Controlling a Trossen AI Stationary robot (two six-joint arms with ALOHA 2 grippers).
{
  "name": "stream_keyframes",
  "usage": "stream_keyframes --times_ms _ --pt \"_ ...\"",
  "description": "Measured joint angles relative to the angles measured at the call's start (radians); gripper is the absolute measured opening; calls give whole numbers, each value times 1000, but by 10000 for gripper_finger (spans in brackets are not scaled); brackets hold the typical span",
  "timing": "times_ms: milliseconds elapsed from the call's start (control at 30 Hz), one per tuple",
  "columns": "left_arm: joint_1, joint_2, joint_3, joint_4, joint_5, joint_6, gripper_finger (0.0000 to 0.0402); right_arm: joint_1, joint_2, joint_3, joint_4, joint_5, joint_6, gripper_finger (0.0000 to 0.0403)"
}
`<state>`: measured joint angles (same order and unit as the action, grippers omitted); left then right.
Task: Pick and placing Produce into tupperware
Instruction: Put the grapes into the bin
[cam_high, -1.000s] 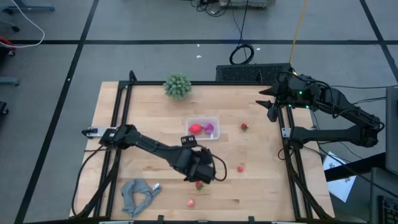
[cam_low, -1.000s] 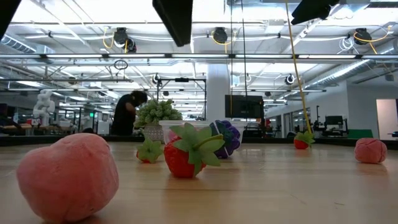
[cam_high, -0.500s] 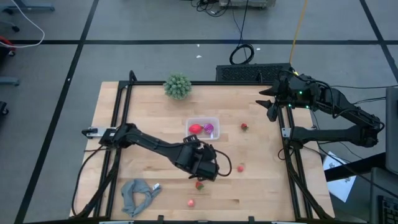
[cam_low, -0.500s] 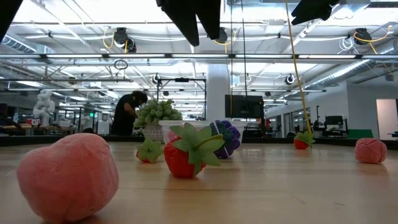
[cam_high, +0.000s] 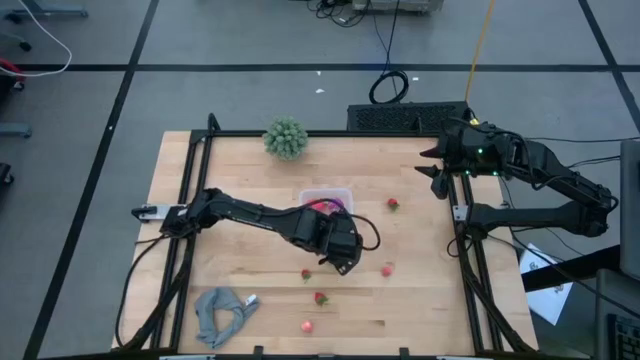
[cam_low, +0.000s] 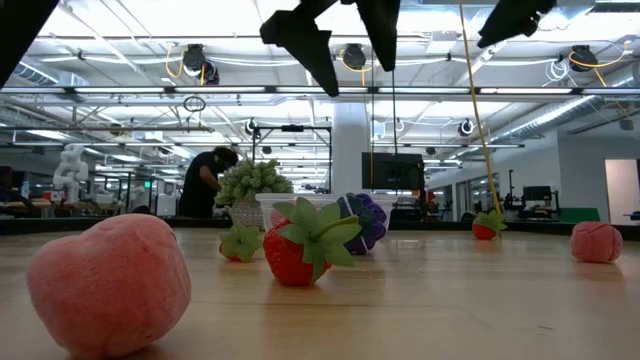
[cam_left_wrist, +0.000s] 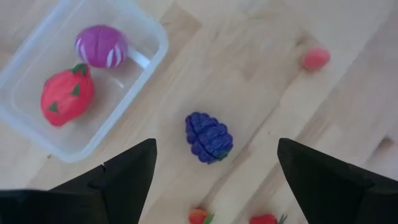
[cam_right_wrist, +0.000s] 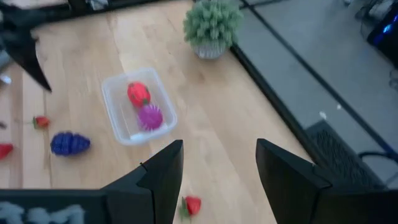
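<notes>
table (cam_high: 420, 300): wooden | left gripper (cam_left_wrist: 214, 163): wide, empty, above dark berry (cam_left_wrist: 208, 137) | right gripper (cam_right_wrist: 217, 163): part open, far right | container (cam_left_wrist: 146, 37): mid-table, red and magenta pieces inside | about four small pieces loose nearby

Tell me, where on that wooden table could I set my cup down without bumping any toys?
Bare wood lies between the green bushy ball and the table's left edge, and along the far side toward the right gripper. It is crowded around the tupperware, where the left gripper hovers open above a purple berry, and near the grey cloth.
</notes>
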<state>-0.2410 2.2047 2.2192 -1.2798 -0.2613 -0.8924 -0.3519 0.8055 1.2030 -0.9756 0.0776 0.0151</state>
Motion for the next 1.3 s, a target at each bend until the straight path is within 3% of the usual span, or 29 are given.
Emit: stream_keyframes --times_ms 267,400,567,733,1300 --pt "-1 2 -125 2 2 -283 340 0 0 0 -94 0 52 193" --pt "1 3 -226 104 52 -402 340 0 0 0 -59 0 52 193" --pt "7 2 -316 321 75 -429 340 0 0 0 -34 0 52 193" --pt "37 2 -379 417 79 -465 340 0 0 0 -23 -1 52 193" --pt "64 2 -403 391 96 -471 340 0 0 0 -24 -3 27 193"
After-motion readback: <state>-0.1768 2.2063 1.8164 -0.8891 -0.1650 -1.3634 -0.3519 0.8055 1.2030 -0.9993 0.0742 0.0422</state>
